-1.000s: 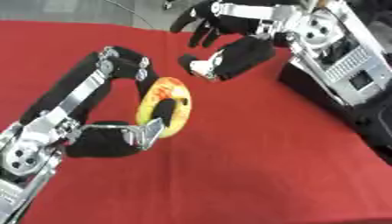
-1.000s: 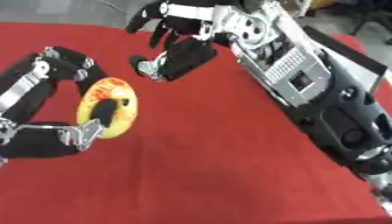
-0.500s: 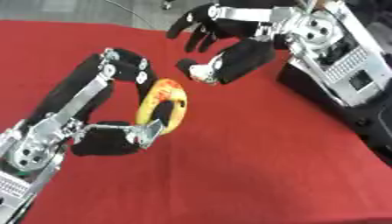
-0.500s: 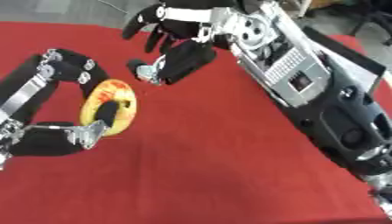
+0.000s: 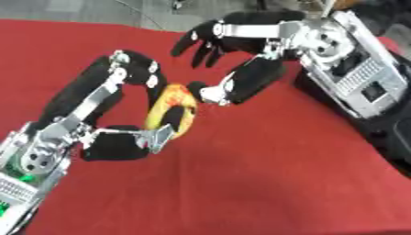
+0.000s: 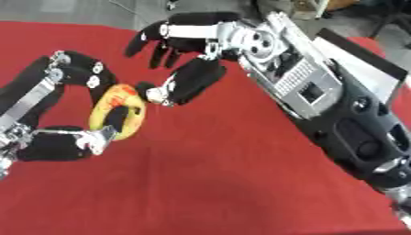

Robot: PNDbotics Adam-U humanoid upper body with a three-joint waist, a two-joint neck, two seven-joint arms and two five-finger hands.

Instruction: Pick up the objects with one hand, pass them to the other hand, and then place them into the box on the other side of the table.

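One yellow fruit (image 5: pixel 171 115) is pinched in the left hand (image 5: pixel 120 114); the open right hand (image 5: pixel 233 59), thumb touching it, holds nothing.

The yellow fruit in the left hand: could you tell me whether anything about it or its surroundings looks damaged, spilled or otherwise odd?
Nothing stands out. The yellow fruit is whole, with orange-red patches that may be its colouring, held in the left hand above the red tablecloth. The right hand is open, thumb beside the fruit. No spill shows.
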